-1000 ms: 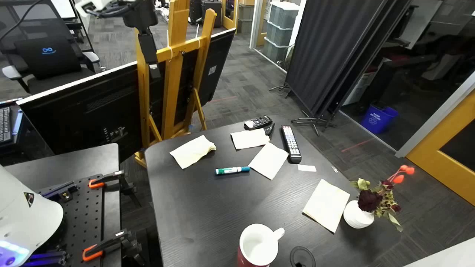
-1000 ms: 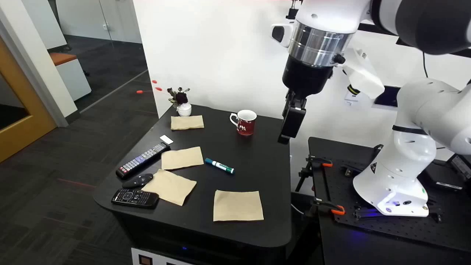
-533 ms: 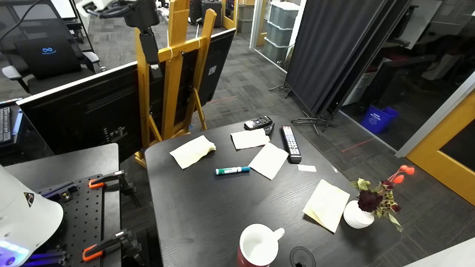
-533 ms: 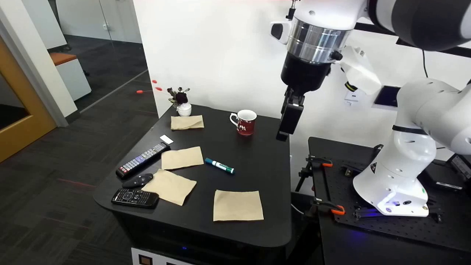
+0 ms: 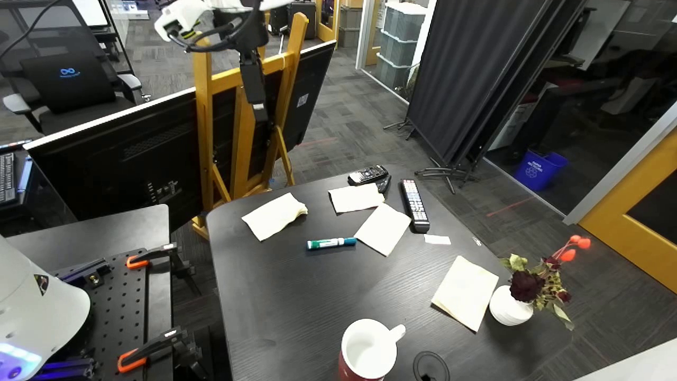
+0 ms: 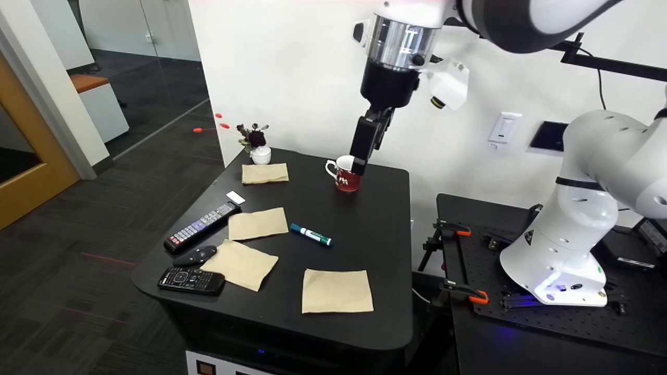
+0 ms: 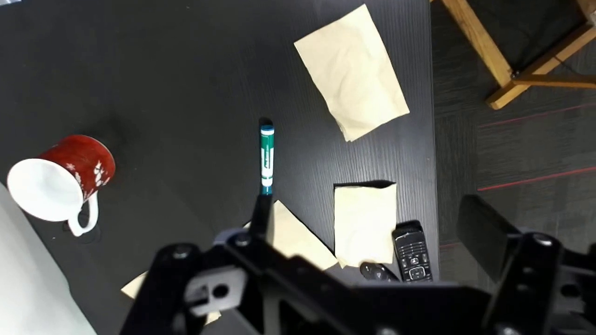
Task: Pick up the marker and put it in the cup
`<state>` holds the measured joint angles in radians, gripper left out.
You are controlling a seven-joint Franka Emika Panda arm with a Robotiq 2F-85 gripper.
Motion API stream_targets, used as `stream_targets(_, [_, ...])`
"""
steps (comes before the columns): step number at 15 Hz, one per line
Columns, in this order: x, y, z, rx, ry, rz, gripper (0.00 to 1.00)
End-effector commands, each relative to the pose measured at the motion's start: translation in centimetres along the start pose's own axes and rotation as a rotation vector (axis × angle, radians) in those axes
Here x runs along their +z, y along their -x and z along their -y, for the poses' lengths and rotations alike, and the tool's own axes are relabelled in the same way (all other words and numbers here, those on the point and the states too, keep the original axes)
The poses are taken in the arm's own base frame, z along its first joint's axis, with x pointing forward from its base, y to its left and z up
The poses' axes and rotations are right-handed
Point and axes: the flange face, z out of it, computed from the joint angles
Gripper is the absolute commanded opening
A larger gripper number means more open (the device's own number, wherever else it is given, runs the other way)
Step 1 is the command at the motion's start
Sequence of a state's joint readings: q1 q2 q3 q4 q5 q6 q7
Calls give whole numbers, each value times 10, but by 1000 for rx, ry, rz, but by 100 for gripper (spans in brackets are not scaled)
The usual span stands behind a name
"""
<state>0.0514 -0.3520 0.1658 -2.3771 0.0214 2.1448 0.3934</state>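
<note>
The marker [image 6: 311,235] lies flat on the dark table, with a green and white body and a teal cap. It also shows in an exterior view [image 5: 331,243] and in the wrist view [image 7: 267,158], where a finger [image 7: 264,214] covers its cap end. The cup [image 6: 347,183] stands upright, red outside and white inside, with a white handle. It also shows in the wrist view [image 7: 79,160], left of the marker. My gripper [image 7: 367,200] is open and empty, high above the table. In an exterior view the gripper [image 6: 365,156] overlaps the cup's right side.
Several beige napkins [image 6: 337,291] lie around the marker. A long black remote [image 6: 202,226] and smaller remotes [image 6: 192,281] lie along the table's far edge. A white flower pot [image 5: 511,306] stands at a corner. A wooden easel [image 5: 248,127] stands beyond the table.
My gripper has moved left and slightly up in the exterior view with the whole arm, and right and a little down in the opposite exterior view. The marker and cup have not moved.
</note>
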Motion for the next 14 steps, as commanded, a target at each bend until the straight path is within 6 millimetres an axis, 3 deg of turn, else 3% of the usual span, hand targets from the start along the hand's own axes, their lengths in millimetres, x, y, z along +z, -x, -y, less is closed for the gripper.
stream_targets(1, [30,-40,-2,15,-29,-13,100])
stream_targets(7, [98,-84,-21,88,-28,-30,100])
stream_targets(14, [168,-115,-55,147,19,9,100])
